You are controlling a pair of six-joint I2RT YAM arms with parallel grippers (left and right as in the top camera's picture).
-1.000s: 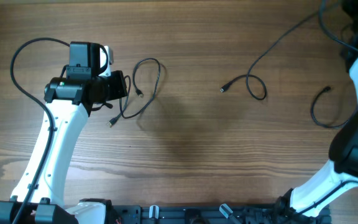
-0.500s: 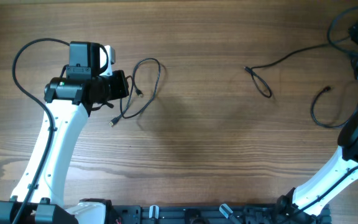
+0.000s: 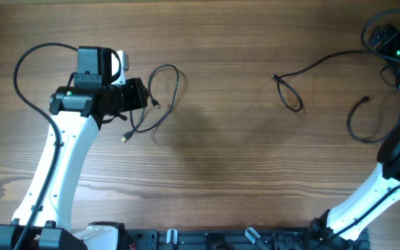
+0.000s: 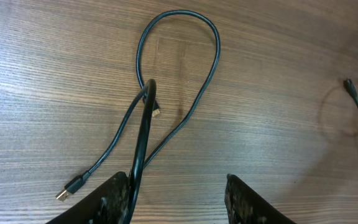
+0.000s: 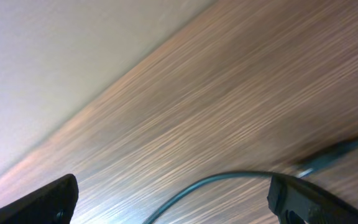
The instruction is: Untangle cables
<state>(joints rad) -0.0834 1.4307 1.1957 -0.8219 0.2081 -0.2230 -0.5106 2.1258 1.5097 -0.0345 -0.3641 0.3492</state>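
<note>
the left claw (image 4: 176,182) is half open, its two fingers (image 4: 114,199) apart at 6 o'clock of the wrist view. a looped cable (image 4: 217,53) lies on the table (image 4: 278,93) ahead of it. one strand lifts off the wood and runs down against the inner edge of the finger at 7 o'clock. its metal-tipped plug (image 4: 64,194) rests at 8 o'clock, and a second small plug (image 4: 157,112) sits inside the loop. from overhead this cable lies toward 9 o'clock on the table.

a second cable (image 3: 289,92) lies toward 2 o'clock, with a narrow loop by its plug end and a long tail running off to the right claw (image 5: 173,186). that claw is spread wide. the cable arcs across between its fingers, and in the blur it is hard to say whether it touches either one. the second cable's other end curls at 3 o'clock.
</note>
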